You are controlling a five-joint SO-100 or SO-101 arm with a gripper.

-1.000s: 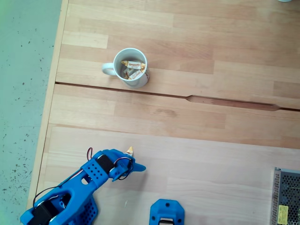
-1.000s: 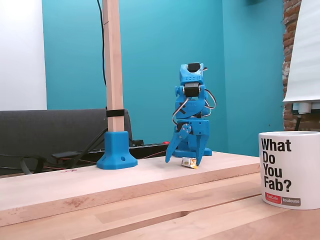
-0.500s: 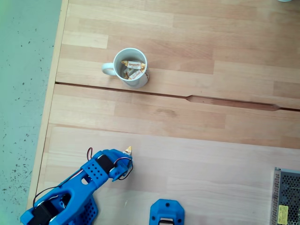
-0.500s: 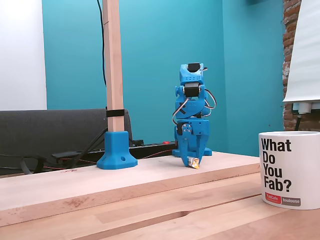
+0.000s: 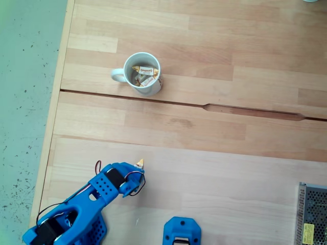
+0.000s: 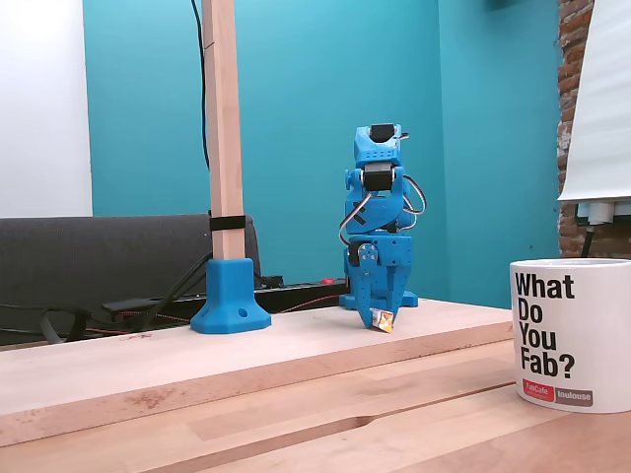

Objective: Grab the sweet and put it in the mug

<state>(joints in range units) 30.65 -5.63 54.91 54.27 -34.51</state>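
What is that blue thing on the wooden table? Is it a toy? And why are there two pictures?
It is a small blue robot arm. At its end are two fingers that work like tongs. Here they are pinched shut on a sweet at the table. One camera looks straight down from above; the other sits low on the table, looking across at the arm. The white mug, printed "What Do You Fab?", already has a few sweets inside. The pinched sweet's yellow tip peeks out from above.
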